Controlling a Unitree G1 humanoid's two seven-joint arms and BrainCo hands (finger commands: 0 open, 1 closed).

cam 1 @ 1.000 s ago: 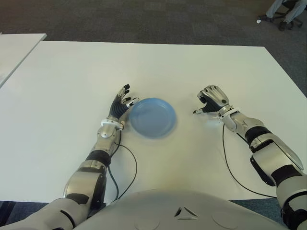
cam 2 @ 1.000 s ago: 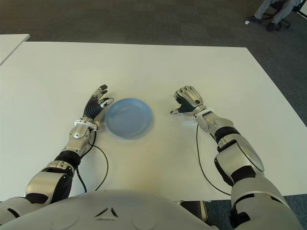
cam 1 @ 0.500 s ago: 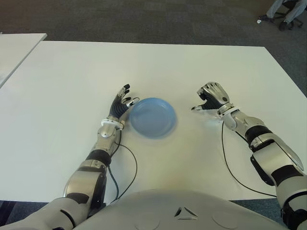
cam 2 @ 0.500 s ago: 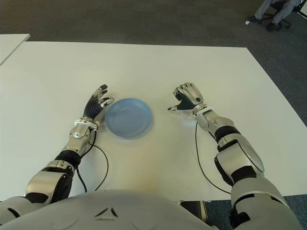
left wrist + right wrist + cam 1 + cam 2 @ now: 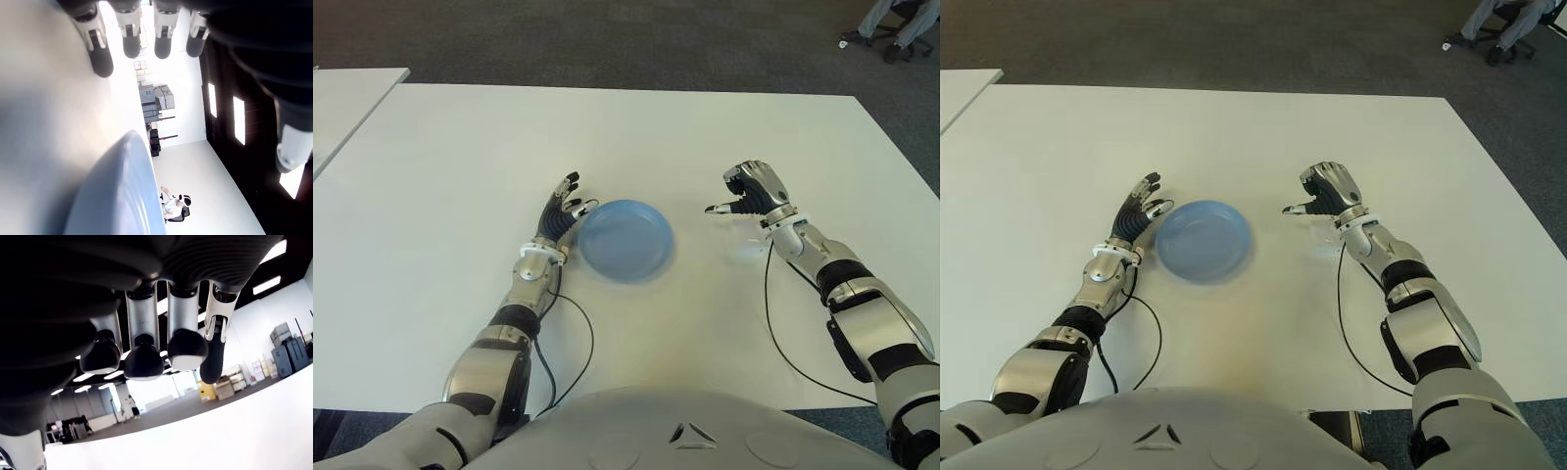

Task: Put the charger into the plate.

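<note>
One blue plate [image 5: 626,238] sits on the desk [image 5: 450,166]. Left hand [image 5: 560,215] beside it, fingers [image 5: 128,34] spread; right hand [image 5: 751,192] curled, seemingly holding nothing.

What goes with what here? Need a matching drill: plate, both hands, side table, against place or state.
Things:
1. plate
2. left hand
3. right hand
4. side table

Place or state:
A. fingers curled, holding nothing, right of the plate
B. blue, near the middle of the white table
C. fingers spread, at the plate's left rim
D. far left, apart from the white table

Pairs: 1-B, 2-C, 3-A, 4-D
</note>
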